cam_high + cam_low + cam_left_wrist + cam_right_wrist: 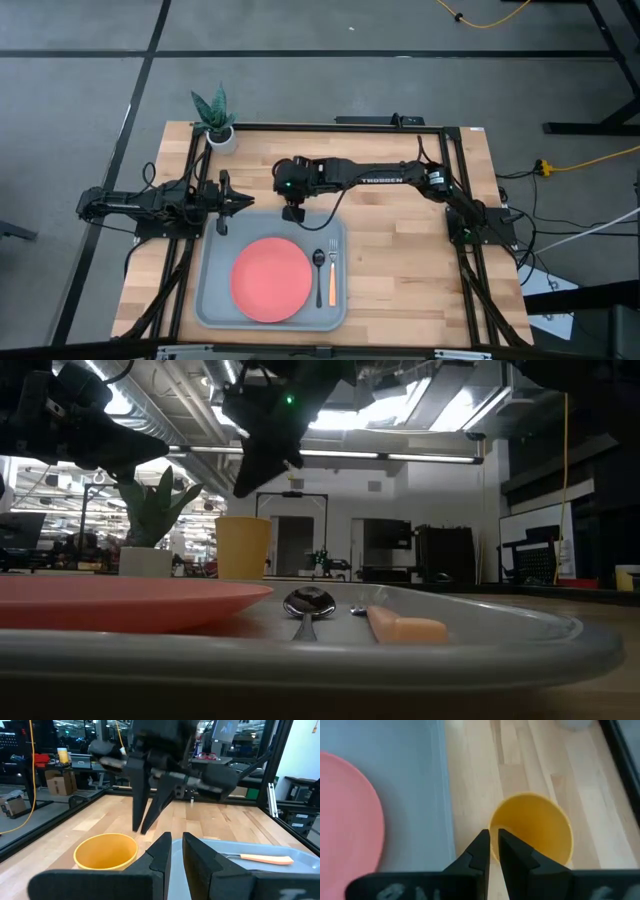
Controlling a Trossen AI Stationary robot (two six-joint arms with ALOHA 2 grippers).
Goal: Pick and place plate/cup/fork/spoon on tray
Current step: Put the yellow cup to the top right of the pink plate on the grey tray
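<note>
The yellow cup stands upright on the wooden table, just beyond the far rim of the grey-blue tray. My right gripper hangs a little above the cup's rim, slanting down, shut and apart from it; the low view shows the gap between the gripper and the cup. On the tray lie the pink plate, the dark spoon and the orange-handled fork. My left gripper waits level at the table's left, shut, holding nothing.
A white pot with a green plant stands at the table's far left corner. A black frame runs around the table's edges. Bare wood lies to the right of the tray.
</note>
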